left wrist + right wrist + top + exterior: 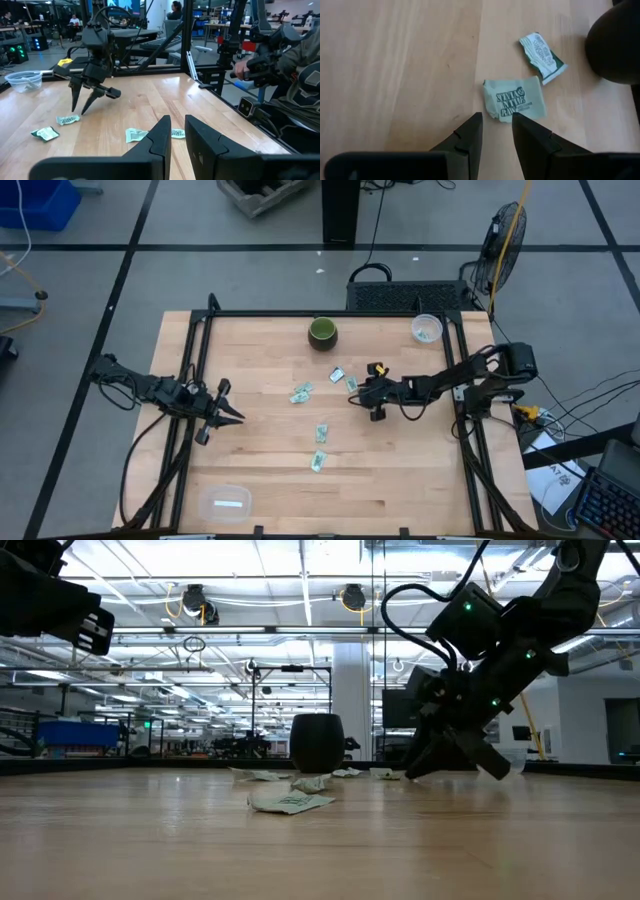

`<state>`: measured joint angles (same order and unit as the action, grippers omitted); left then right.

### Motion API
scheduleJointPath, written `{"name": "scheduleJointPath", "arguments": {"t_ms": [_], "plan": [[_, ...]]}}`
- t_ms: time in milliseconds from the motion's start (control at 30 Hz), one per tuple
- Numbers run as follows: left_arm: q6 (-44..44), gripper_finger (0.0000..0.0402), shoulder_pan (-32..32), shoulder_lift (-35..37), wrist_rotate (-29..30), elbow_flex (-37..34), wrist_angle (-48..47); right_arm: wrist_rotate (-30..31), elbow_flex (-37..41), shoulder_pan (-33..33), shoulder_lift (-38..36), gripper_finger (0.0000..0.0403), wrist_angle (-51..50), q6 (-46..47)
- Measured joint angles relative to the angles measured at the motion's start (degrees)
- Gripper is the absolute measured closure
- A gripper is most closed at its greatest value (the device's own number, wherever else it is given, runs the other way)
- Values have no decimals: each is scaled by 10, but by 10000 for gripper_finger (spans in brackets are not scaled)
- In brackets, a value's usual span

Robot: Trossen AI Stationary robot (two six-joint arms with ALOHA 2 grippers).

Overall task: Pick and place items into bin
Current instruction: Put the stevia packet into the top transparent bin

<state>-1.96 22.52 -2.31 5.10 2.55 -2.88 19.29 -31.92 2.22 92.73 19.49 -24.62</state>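
Note:
Several small pale green-and-white packets lie flat mid-table: (351, 382), (337, 374), (301, 393), (322, 432), (319, 462). My right gripper (362, 393) is open and points down, its tips (496, 120) low over the near edge of one packet (517, 97). I see no touch. A second packet (542, 55) lies beyond it, toward the dark green bowl (322, 333). My left gripper (238, 416) waits at the table's left, raised and open by a narrow gap (177, 131). The clear bin (224, 502) sits near the front left corner.
A clear cup (427, 329) holding a packet stands at the far right of the table. The black frame rails (200, 350) run along the table's sides. A person (300, 75) sits beyond the table's edge. Bare wood lies between the packets and the bin.

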Motion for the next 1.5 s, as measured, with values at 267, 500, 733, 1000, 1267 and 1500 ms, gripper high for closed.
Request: {"name": "scheduleJointPath", "arguments": {"t_ms": [267,500,733,1000,1267,1500], "plan": [[0,339,0,0,0,0,0,-17,0,9,0,305,0,20],[0,339,0,0,0,0,0,-37,0,20,0,305,10,29],[0,339,0,0,0,0,0,-46,0,32,0,322,9,43],[0,339,0,0,0,0,0,-91,0,34,0,387,12,43],[0,339,0,0,0,0,0,-77,0,33,0,402,13,47],[0,339,0,0,0,0,0,-56,0,28,0,402,29,44]]}}
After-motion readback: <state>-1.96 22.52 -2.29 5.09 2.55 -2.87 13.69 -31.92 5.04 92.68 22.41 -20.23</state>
